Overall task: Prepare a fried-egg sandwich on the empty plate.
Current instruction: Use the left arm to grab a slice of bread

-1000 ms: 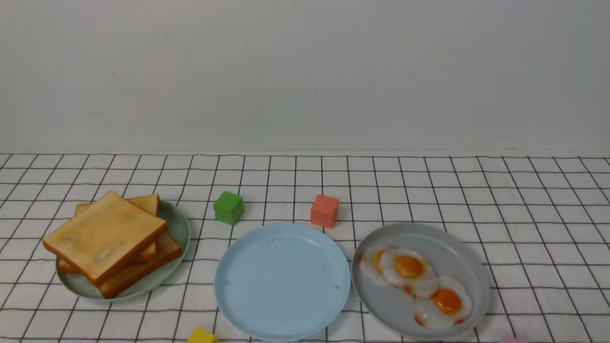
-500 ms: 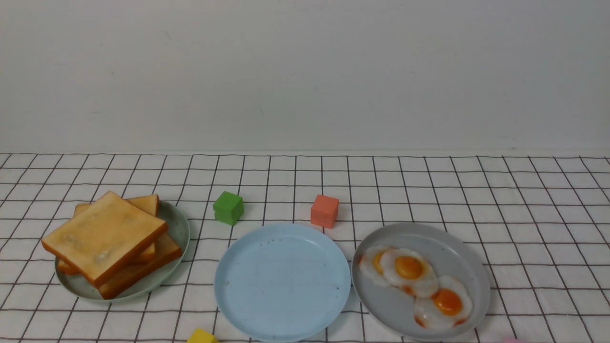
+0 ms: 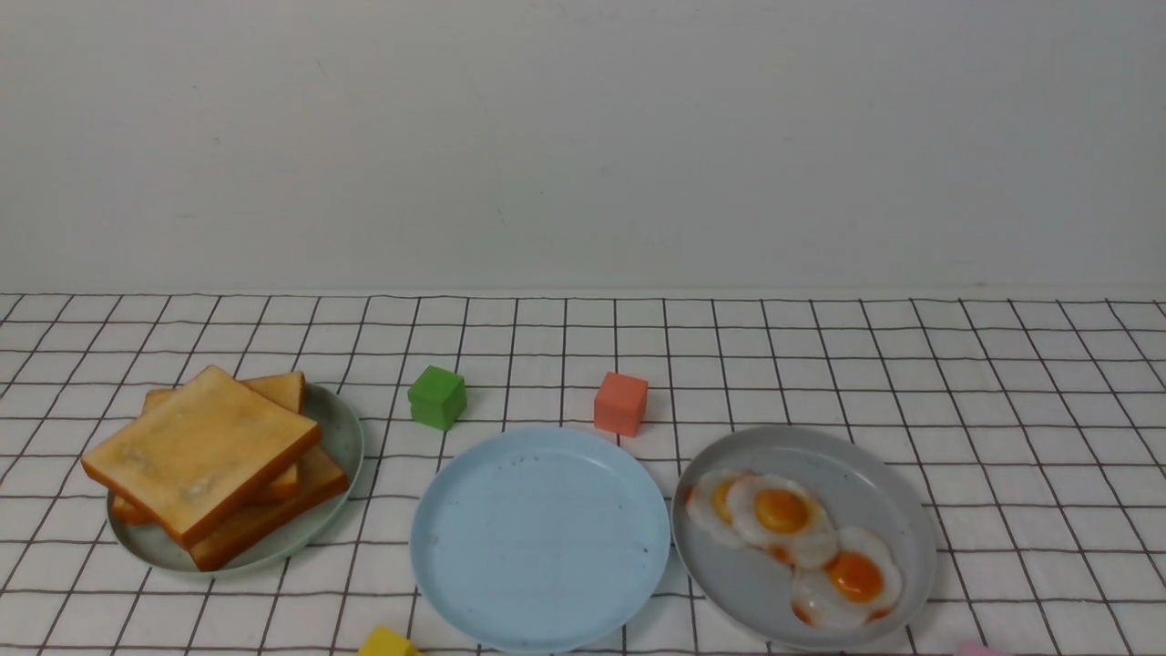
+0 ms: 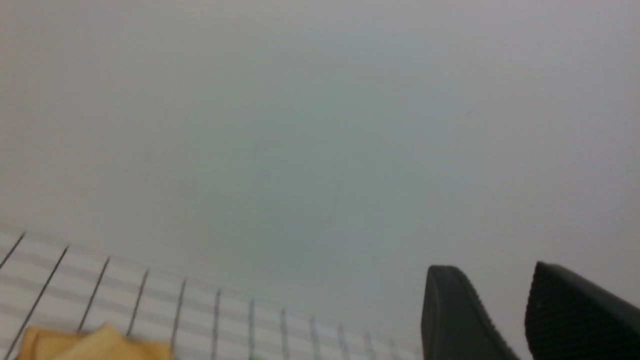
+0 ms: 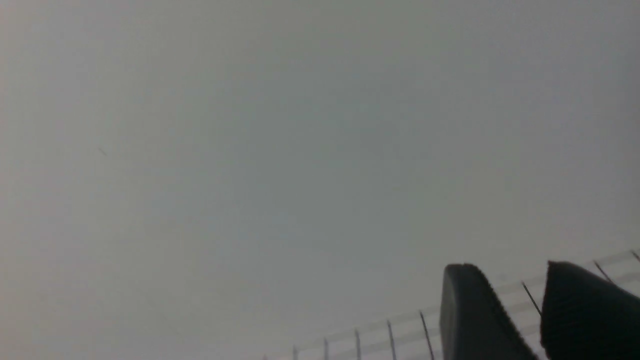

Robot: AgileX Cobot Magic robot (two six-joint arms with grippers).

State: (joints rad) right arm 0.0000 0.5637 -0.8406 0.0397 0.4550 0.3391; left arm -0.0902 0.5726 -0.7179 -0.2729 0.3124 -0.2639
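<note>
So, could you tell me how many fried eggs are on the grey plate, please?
3, all on the grey plate: the left egg nearest the blue plate, partly under the middle egg; the right egg by the near rim. Another could hide beneath them.

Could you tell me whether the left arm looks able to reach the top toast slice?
Probably yes: the top toast slice lies uncovered on the pale green plate, on the robot's left, and the left claw is open.
</note>
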